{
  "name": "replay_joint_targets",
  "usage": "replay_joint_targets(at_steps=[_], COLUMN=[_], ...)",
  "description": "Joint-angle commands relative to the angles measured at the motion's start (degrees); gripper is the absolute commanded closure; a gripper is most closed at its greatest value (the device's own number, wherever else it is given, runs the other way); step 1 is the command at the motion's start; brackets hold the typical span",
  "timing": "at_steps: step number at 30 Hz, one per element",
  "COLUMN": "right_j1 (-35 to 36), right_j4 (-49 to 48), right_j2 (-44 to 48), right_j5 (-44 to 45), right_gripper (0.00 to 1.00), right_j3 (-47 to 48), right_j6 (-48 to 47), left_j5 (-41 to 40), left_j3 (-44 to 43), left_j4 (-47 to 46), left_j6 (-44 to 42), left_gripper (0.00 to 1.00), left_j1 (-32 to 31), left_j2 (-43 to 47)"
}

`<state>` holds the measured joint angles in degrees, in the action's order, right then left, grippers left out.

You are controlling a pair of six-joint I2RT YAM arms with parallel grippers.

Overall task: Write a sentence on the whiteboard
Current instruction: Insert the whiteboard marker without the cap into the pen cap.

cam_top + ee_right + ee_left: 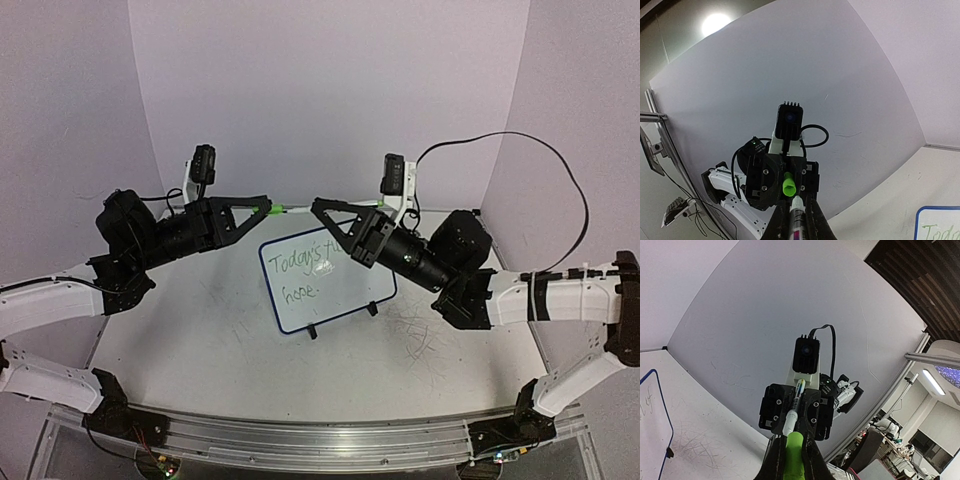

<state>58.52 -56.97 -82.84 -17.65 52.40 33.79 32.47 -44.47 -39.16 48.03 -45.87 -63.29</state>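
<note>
Pinching the cap (277, 209), your left fingers (250, 206) face the right fingers (330, 213), which pinch the marker (298, 210), lined up for recapping. The sentence (298, 252) looks complete.

This is a robot lab. A left arm (45, 300) and a right arm (570, 297), both white and black, are bolted to a metal rail (320, 440) at the edge of a scratched white counter (200, 340). Plain pale walls (320, 90) curve round it like a little booth. Past the booth, the left wrist camera shows another robot arm (886, 426), crowded desks (900, 455) and a long ceiling light (934, 382).
</note>
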Motion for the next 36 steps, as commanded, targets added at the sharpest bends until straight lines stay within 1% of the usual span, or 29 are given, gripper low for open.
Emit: replay_joint_targets(at_steps=[1, 4, 9, 13, 21, 36], right_j1=[-0.2, -0.2, -0.2, -0.2, -0.2, -0.1], right_j4=[-3.1, -3.5, -3.8, -3.9, -4.5, -5.4], right_j2=[-0.8, -0.6, 2.4, 3.1, 0.8, -2.0], right_j5=[-0.9, -0.9, 1.9, 1.5, -0.6, -1.0], right_gripper=[1.0, 1.0, 1.0, 1.0, 1.0, 1.0], right_j3=[3.0, 2.8, -0.2, -0.7, 1.2, 2.7], right_j6=[0.6, 0.5, -0.6, -0.7, 0.8, 1.7], left_j5=[1.2, 1.2, -0.5, -1.3, -0.3, 0.3], left_j3=[-0.9, -0.9, 0.2, 0.5, 0.0, 0.0], left_j4=[-2.9, -2.9, -2.8, -2.8, -2.9, -2.9], left_j6=[-0.1, -0.2, -1.3, -1.4, -1.0, -1.0], left_gripper=[1.0, 1.0, 1.0, 1.0, 1.0, 1.0], left_j1=[-0.2, -0.2, -0.2, -0.2, -0.2, -0.2], left_j2=[-0.2, -0.4, 1.1, 1.5, 0.4, 0.5])
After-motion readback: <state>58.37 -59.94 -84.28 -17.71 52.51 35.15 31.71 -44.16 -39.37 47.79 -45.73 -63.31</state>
